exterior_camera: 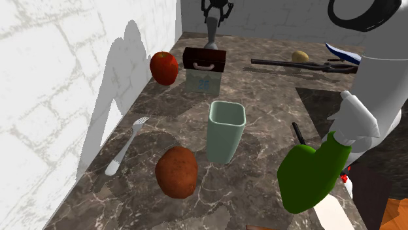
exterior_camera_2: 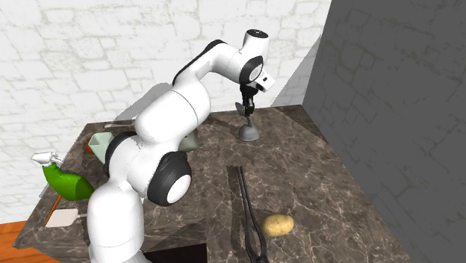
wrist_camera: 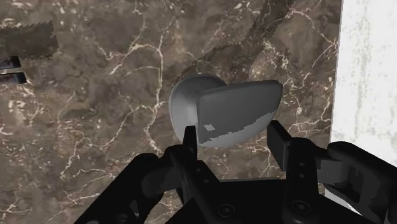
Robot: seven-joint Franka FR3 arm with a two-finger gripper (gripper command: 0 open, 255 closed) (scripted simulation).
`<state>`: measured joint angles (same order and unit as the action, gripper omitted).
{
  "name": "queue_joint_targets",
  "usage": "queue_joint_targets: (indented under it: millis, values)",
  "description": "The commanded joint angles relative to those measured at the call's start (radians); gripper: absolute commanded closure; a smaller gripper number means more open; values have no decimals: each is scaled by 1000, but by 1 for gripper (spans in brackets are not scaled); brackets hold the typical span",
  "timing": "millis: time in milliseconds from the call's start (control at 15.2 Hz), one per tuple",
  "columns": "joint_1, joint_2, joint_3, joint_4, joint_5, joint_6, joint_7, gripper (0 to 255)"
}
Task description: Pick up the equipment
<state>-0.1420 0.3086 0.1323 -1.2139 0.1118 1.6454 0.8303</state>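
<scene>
Grey, with a round foot and a narrow neck, the tool stands upright on the marbled tabletop in the shoulder view, at the far end, to the left of the potato. The gripper hangs straight over the tool's top. Black tongs lie just in front of the potato. Farther left of the potato than the tool are a box and then an apple. A pale green cup stands well nearer than the potato.

In the second exterior view the tool stands well beyond the potato, toward the white wall, its foot on the tabletop. The gripper points down onto its neck. The tongs lie just left of the potato.

In the wrist view the fingers stand wide apart above the broad upper end of the tool, one to each side without touching it, with the gripper centred on it. The tool's round foot rests on the tabletop below.
</scene>
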Motion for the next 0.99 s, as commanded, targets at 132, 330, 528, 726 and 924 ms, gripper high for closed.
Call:
queue_joint_targets:
  millis: [132, 330, 528, 726, 924]
  values:
    - [0, 1, 0, 0, 0, 0, 0, 255]
    - [1, 9, 0, 25, -1, -18, 2, 255]
    - [3, 32, 1, 101, -4, -71, 10, 255]
    - [7, 62, 1, 190, -9, -128, 18, 255]
    - [12, 104, 2, 298, -14, -194, 28, 255]
